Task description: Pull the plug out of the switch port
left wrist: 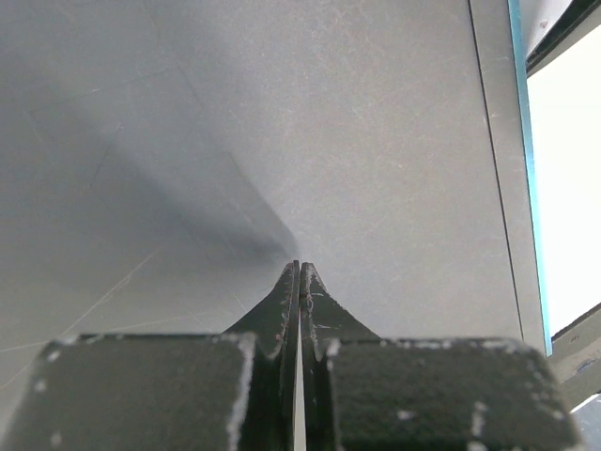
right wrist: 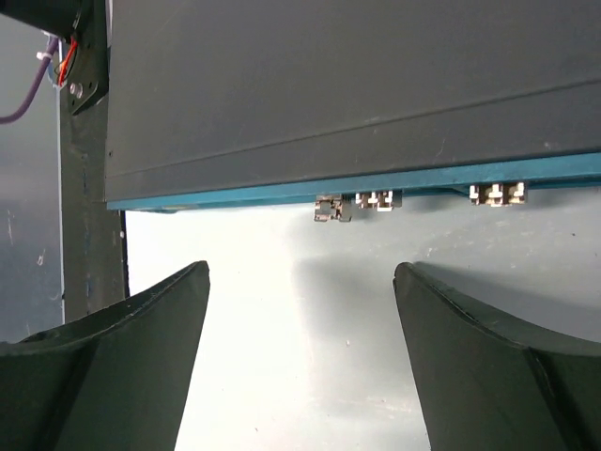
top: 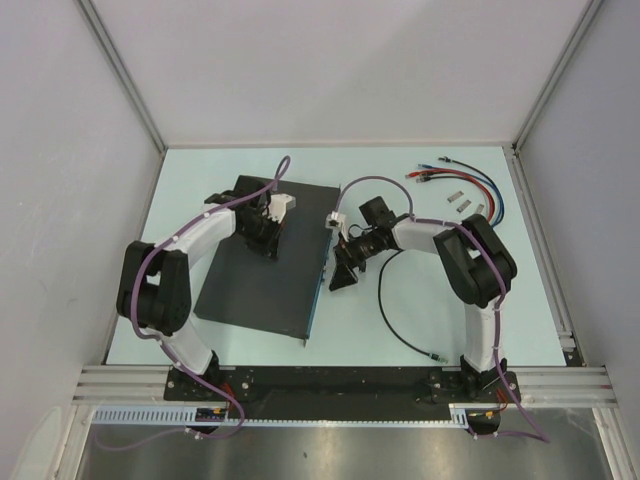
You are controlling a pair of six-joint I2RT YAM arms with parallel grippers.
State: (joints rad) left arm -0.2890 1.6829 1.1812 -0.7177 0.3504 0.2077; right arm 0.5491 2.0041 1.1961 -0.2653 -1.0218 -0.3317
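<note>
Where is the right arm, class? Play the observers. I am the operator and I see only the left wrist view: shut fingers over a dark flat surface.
Observer: In the top view the right gripper sits beside the switch, at its long blue-edged side.
Operator: Does it hold anything?
Observer: No. In the right wrist view its fingers are wide open with nothing between them, facing the small sockets on the blue face.
Operator: Any loose cables?
Observer: A black cable lies curved on the table, to the right of the switch.
</note>
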